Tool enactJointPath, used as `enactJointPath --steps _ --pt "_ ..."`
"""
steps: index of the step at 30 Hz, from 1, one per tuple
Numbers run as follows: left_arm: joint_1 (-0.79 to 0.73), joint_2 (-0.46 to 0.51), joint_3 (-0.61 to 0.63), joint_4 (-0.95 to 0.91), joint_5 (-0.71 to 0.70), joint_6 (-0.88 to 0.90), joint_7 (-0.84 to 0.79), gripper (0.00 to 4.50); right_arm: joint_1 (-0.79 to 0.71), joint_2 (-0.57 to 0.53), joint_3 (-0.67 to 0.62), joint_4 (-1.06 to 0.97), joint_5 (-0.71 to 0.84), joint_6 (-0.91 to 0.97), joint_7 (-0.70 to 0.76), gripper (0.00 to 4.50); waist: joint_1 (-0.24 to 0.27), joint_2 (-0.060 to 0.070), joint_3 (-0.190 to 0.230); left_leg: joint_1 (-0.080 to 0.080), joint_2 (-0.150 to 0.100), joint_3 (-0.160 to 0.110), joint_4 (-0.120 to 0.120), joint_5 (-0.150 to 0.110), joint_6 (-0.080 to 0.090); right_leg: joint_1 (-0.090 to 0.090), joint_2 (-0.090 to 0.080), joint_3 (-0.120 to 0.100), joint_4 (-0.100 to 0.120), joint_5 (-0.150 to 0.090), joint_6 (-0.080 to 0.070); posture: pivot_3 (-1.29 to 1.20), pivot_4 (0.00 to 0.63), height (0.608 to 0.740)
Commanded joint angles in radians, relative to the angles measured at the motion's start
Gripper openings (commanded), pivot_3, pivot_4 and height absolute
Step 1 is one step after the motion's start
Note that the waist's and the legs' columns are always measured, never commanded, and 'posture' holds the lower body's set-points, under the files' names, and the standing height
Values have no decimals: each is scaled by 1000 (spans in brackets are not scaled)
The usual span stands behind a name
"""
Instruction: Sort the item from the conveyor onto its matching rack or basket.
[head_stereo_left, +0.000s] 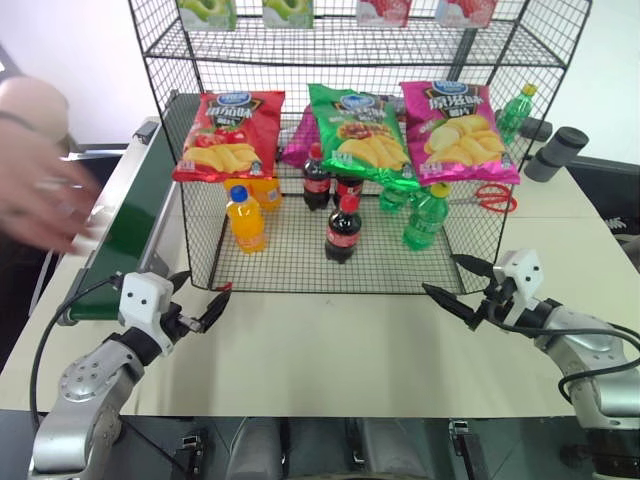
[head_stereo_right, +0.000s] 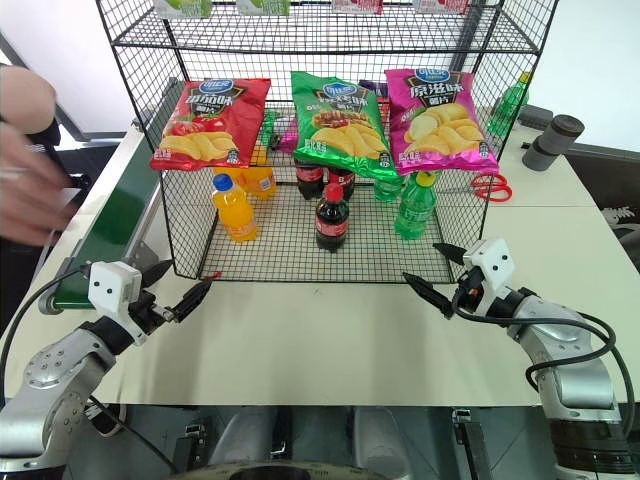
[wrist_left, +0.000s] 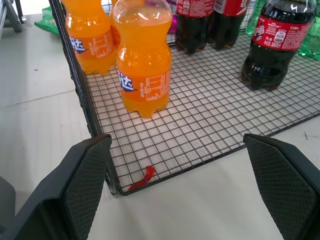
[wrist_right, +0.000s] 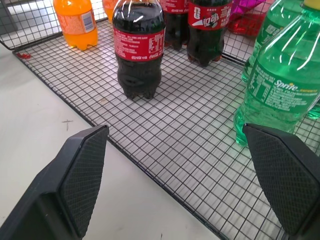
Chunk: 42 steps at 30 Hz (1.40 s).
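A small cola bottle (head_stereo_left: 343, 230) with a red cap and red label stands upright near the front middle of the black wire rack's bottom tier (head_stereo_left: 290, 272); it also appears as the cola bottle (wrist_right: 138, 47). Two more cola bottles (head_stereo_left: 316, 178) stand behind it. The dark green conveyor (head_stereo_left: 140, 215) runs along the rack's left side. My left gripper (head_stereo_left: 203, 292) hovers open over the table at the rack's front left corner. Open too, my right gripper (head_stereo_left: 441, 274) hangs at the front right corner. Neither holds or touches anything.
A person's blurred hand (head_stereo_left: 35, 185) reaches over the conveyor's left side. Orange-drink bottles (head_stereo_left: 245, 218) and green soda bottles (head_stereo_left: 427, 215) share the bottom tier. Chip bags (head_stereo_left: 230, 135) hang above. Red scissors (head_stereo_left: 492, 197) and dark cylinders (head_stereo_left: 556, 152) lie at the back right.
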<state>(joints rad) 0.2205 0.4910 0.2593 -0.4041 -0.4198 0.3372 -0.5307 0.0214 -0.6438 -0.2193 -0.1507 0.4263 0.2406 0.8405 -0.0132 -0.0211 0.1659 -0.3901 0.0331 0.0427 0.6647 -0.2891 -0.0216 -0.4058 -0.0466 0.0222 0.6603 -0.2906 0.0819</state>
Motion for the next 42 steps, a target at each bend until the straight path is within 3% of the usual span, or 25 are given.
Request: enactJointPath --steps 1,42 --pt "-9 10 22 -11 10 -21 0 4500 -9 -11 -29 -39 7 -1 -14 4455 0 0 0 0 0 0 0 0 0 0 0 0 0 0 0 0 150 734" --pt "-16 14 28 -31 28 8 50 4500 -80 9 -2 36 -16 -16 -30 4455 0 0 0 1 0 0 1 0 0 0 0 0 2 0 0 0 150 734"
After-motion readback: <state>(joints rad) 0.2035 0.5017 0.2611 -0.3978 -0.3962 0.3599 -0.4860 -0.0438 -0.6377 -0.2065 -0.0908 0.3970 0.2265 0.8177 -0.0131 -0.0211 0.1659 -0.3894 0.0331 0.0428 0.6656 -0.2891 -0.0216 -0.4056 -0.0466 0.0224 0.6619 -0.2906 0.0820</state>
